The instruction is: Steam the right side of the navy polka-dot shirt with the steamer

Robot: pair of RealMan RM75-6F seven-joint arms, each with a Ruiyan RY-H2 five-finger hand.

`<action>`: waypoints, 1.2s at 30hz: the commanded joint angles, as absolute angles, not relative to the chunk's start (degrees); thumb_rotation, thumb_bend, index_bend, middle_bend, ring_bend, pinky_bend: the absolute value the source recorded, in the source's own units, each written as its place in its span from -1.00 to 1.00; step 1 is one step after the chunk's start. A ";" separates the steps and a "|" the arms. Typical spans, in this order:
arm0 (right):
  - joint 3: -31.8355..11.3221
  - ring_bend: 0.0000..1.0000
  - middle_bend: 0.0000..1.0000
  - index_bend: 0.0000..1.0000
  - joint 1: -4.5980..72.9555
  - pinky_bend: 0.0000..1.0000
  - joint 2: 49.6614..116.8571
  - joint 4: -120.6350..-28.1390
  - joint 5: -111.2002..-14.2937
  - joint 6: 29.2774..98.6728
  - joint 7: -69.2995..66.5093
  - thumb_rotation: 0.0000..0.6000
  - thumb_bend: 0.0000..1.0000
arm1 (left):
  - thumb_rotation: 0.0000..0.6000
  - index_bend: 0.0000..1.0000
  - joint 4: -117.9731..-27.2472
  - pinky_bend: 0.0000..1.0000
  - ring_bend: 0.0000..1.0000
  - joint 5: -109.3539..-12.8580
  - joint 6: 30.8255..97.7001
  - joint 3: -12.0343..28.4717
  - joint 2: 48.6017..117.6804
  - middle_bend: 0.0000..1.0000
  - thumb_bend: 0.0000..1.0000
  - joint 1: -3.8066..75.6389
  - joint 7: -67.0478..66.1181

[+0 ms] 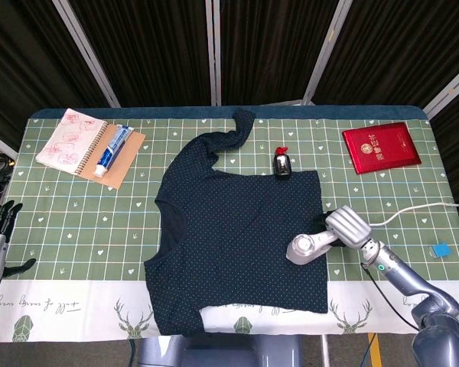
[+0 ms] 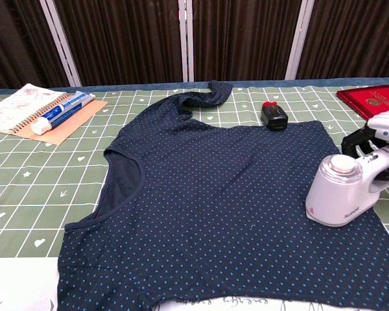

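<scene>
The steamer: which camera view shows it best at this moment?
The chest view: the steamer is large and close there, resting on the navy polka-dot shirt, its handle gripped by the right hand. The head view shows it small from above, with its cord.

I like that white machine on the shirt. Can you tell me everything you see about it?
The small white plastic steamer has a rounded body with a flat round cap, small grey lettering low on its side, and a handle gripped by the robot's right hand. It rests on the right edge of the navy polka-dot shirt. A white cord trails away across the table.
</scene>
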State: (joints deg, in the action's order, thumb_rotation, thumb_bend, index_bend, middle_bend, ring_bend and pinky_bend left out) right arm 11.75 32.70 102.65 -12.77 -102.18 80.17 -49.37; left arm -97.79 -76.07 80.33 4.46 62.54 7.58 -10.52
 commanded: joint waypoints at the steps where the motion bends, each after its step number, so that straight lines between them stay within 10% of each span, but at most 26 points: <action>1: 12.15 0.40 0.37 0.64 33.17 0.94 103.30 -13.12 -102.76 80.66 -48.87 1.00 0.57 | 1.00 -1.00 -97.79 -1.00 -1.00 -76.08 80.35 4.46 62.53 -1.00 -1.00 7.58 -10.50; 36: 13.04 0.40 0.37 0.64 38.73 0.94 107.34 -22.91 -106.54 85.06 -40.55 1.00 0.57 | 1.00 -1.00 -97.66 -1.00 -1.00 -75.95 80.10 4.57 62.03 -1.00 -1.00 7.63 -9.40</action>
State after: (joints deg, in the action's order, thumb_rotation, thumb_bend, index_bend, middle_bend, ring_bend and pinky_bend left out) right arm 13.12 38.75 107.37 -23.08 -106.66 85.24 -40.53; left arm -97.66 -75.94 80.10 4.58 62.03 7.63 -9.39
